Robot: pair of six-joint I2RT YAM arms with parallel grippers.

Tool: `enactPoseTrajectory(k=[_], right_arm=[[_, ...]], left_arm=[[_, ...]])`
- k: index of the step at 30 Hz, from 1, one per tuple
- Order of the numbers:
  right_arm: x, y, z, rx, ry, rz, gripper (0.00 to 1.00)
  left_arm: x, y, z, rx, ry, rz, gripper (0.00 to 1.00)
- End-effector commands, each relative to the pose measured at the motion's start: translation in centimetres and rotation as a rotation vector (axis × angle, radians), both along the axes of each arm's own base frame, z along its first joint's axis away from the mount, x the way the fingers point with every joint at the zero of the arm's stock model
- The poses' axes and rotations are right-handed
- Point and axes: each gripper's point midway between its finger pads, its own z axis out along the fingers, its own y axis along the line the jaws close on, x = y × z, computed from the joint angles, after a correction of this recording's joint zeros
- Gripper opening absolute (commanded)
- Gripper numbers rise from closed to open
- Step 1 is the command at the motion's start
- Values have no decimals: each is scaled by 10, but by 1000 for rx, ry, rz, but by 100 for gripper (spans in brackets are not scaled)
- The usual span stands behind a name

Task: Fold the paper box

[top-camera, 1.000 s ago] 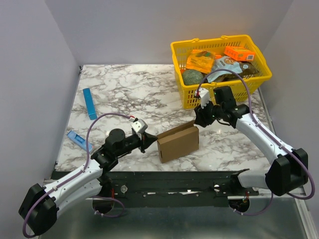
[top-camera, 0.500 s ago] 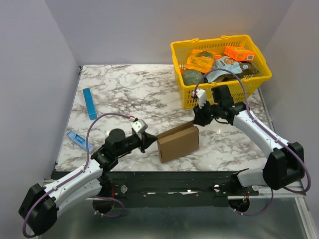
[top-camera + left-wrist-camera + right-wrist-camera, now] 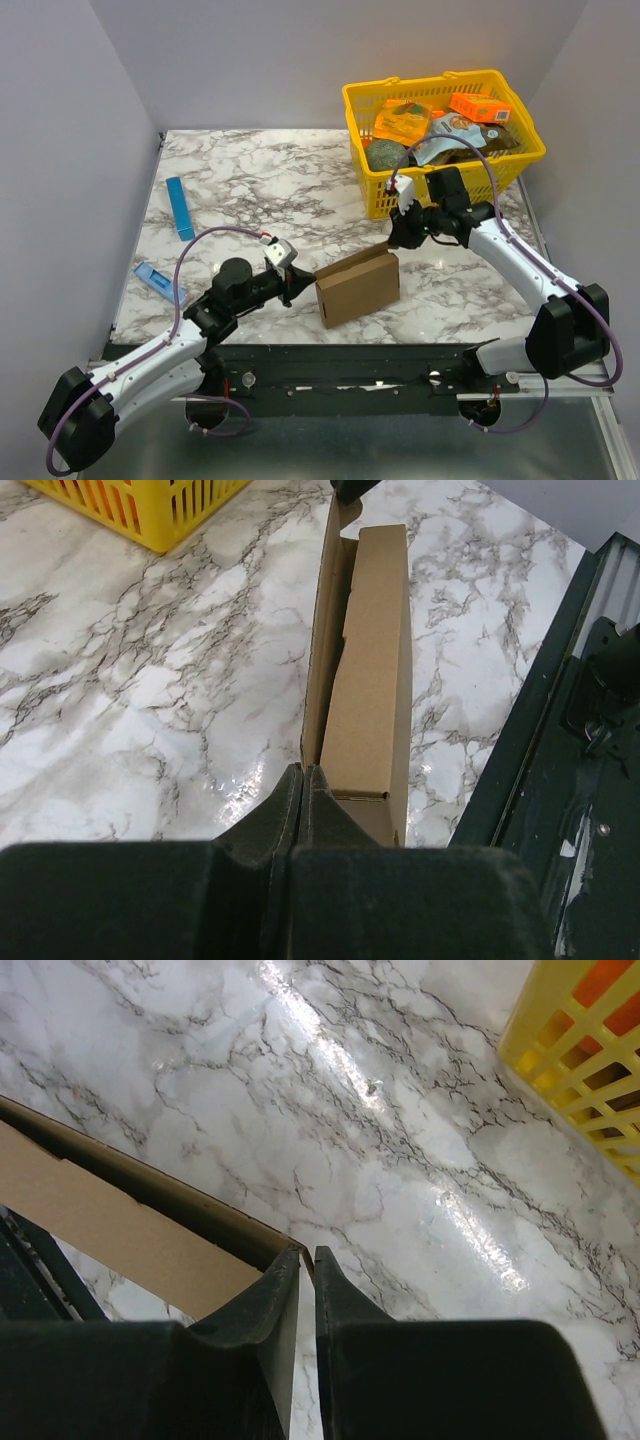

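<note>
Box [image 3: 357,287] unmoved; left gripper [image 3: 297,284] stayed clamped on its end, right gripper [image 3: 393,243], pinching the far flap, edged inward: fold barely advanced.

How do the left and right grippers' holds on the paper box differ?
The left gripper pinches the paper box at its left end; the right gripper pinches the far right corner of the box's top edge. The left gripper reaches in from the near left; the right gripper comes in from the yellow basket's side. Both are shut on a thin cardboard edge.
</note>
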Motion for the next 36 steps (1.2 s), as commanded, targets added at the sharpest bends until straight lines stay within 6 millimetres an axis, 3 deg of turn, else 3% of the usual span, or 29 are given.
enactPoseTrajectory(k=[1,10,12,13,20,25,32,36], right_arm=[[-7,10,13,58,20,50,18],[-8,5,0,19,73,25,14],[-8,3,-2,12,86,16,10],[-8,4,-2,11,88,14,1],[-6,1,1,10,106,-50,0],[-9,4,21,57,35,-104,0],[-7,0,17,-7,-36,-275,0],[-8,10,18,5,-101,-320,1]], left_arm=[[1,-4,8,7,-20,-19,0],[2,-3,9,9,-28,-11,0],[3,-3,10,10,-29,-6,0],[4,-2,8,14,-24,-5,0],[11,1,7,23,-17,43,0],[20,2,13,31,-25,77,0],[36,0,16,61,-12,128,0],[43,2,19,67,-17,167,0]])
